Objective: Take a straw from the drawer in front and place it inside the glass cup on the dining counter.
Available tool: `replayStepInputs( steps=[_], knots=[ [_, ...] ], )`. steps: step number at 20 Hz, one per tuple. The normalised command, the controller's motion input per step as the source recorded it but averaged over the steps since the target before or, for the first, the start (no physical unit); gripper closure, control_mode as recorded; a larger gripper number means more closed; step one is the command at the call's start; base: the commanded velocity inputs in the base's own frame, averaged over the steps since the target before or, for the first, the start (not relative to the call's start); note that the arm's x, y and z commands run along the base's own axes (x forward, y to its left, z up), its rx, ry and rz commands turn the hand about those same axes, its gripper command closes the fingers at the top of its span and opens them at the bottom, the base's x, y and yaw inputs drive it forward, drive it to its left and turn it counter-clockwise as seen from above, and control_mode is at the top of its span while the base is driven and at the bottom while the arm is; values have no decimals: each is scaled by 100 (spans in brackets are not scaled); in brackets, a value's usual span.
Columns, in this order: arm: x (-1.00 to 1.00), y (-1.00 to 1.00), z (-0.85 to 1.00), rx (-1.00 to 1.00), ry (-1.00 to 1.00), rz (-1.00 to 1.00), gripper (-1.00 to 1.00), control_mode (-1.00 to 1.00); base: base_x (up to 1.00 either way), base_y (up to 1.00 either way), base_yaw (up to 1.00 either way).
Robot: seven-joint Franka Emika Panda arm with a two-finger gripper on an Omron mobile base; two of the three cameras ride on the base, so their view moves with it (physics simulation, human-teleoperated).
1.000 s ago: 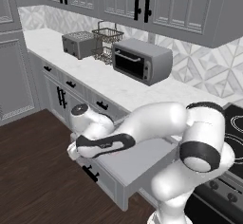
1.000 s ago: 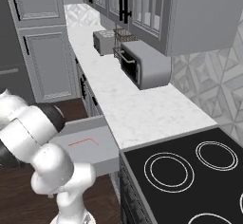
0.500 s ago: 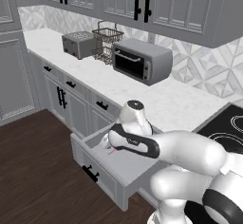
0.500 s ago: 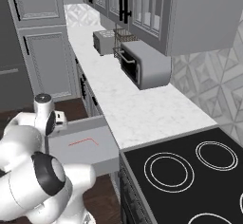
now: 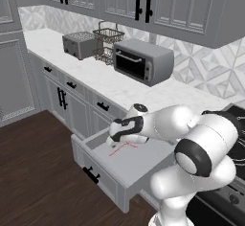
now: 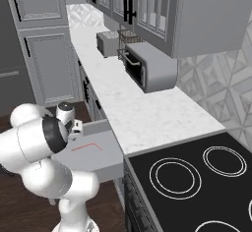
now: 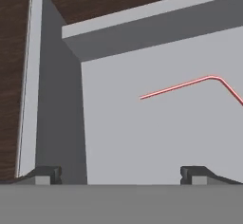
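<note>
Thin red bent straw point(image 7: 190, 84) is lying flat on the floor of the pulled-out wide grey drawer point(image 5: 125, 170), off-centre beneath wide-open jaws point(image 7: 121, 173), so a closing pinch is risking sliding past it.

glossy white rounded arm point(image 5: 191, 124), dark joint bands, mostly white hand point(image 5: 118, 135)

The white arm folds forward and down, elbow high, and its gripper point(image 7: 121, 173) hangs with jaws spread wide, holding nothing.
</note>
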Motion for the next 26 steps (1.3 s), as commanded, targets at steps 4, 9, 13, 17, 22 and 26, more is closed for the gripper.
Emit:
replayStepInputs(
  steps=[4, 9, 13, 17, 22, 26],
  knots=[
    [28, 1, -58, 0, 8, -3, -100, -100, 0, 0, 0],
    [10, 22, -59, 0, 8, -1, -100, -100, 0, 0, 0],
    [9, 42, -46, 0, 7, 0, -100, -100, 0, 0, 0],
    [9, 49, -39, 0, 8, 0, -100, -100, 0, 0, 0],
    [0, 68, -29, 0, 6, 0, -100, -100, 0, 0, 0],
    [-28, 92, -9, 0, 0, 0, -100, -100, 0, 0, 0]
  ],
)
